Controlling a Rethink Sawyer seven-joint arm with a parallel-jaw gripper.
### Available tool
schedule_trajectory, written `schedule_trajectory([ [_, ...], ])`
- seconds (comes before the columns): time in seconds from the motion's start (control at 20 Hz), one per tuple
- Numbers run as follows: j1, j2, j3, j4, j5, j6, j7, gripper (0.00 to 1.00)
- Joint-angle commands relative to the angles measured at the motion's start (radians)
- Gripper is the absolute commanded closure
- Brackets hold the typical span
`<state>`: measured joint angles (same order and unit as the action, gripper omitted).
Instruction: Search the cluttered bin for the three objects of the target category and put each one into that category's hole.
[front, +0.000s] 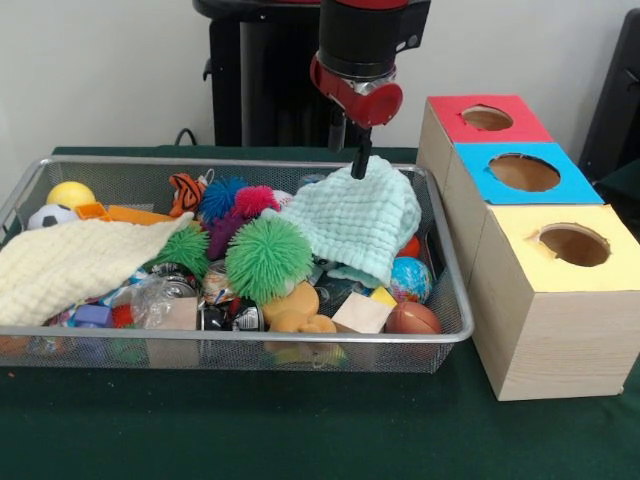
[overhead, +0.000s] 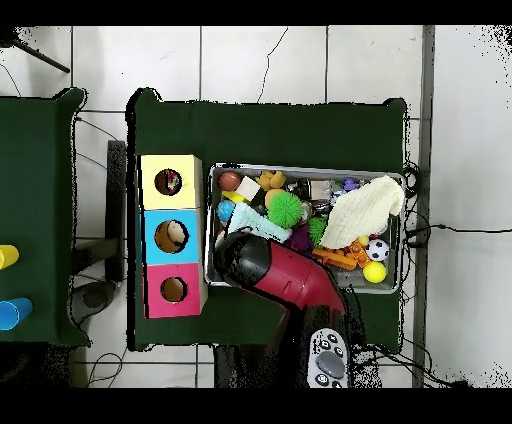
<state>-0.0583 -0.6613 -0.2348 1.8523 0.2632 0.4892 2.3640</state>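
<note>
Across the middle of the table (front: 300, 430): bin (front: 230, 338), crammed. Holds a cream cloth (front: 80, 265) at the end away from the boxes, a mint cloth (front: 360, 220) at the boxes' end, a big green spiky ball (front: 268, 258) between them, blue (front: 220, 197) and pink (front: 255, 200) poms behind it, a yellow ball (front: 70, 193) and soccer ball (front: 48, 216) in the corner toward the robot, a globe ball (front: 410, 278) and brown ball (front: 413, 318) under the mint cloth's edge. Just beside the bin's short end: three boxes in a row, red top (front: 487, 118) toward the robot's edge, blue top (front: 523, 172) in the middle, yellow top with the hole (front: 573, 244) toward the opposite edge. Patchwork ball not made out in the clutter; from overhead, something mottled (overhead: 167, 182) shows inside the yellow hole. Arm (overhead: 290, 280) reaches down from the robot's edge over the bin, gripper (front: 361, 168) vertical, fingers open on a raised peak of the mint cloth.
</note>
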Motion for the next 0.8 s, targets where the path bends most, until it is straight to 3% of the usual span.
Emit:
schedule_trajectory([
  [0.05,-0.032,-0.036,0.036,-0.005,0.054,0.073,0.159,0.00],
  [0.1,-0.032,-0.058,0.008,-0.039,0.032,0.131,0.143,0.00],
  [0.3,-0.042,-0.053,-0.044,-0.136,-0.015,0.197,0.113,0.00],
  [0.55,-0.051,0.005,-0.057,-0.198,-0.031,0.175,0.105,0.00],
  [0.7,-0.038,0.180,-0.124,-0.332,-0.050,0.086,0.154,0.00],
  [0.8,-0.036,0.236,-0.143,-0.376,-0.044,0.055,0.168,0.00],
])
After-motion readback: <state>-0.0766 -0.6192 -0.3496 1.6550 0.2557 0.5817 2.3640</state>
